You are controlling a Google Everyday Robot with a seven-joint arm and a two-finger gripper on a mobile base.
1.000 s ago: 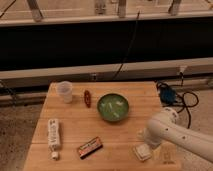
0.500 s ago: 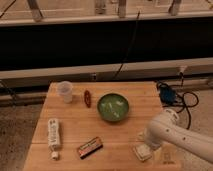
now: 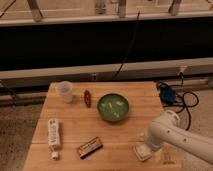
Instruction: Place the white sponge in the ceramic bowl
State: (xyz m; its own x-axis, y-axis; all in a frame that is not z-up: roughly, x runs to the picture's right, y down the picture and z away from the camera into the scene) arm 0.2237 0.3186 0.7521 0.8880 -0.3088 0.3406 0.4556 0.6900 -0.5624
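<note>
We see a light brown wooden table [image 3: 125,132] in front of a long dark wall with a pale ledge along the bottom. A speckled floor lies on both sides of the table.

The robot's thick white arm [image 3: 175,135] comes in from the right and bends down to the near right part of the table. At its tip, the pincer [image 3: 144,148] is low over the small flat off-white sponge [image 3: 140,153]. The sponge lies on the table right under the pincer. We cannot tell if the pincer is apart, together or clamped on the sponge, because the arm hides it.

The round shiny green ceramic bowl [image 3: 113,107] sits farther back than the pincer and a little to its left, apart from the sponge. It has pale shiny spots inside.

Left of the pincer, near the front edge, lies a dark bar with a red label [image 3: 90,147]. Farther left lies a long white tube with print [image 3: 54,133]. Far back and left of the pincer stands a small see-through plastic cup [image 3: 65,91], and a small dark red thing [image 3: 88,98] lies between the cup and the bowl. Behind the pincer and to its right, black cables [image 3: 186,102] curl by the table's far corner.
</note>
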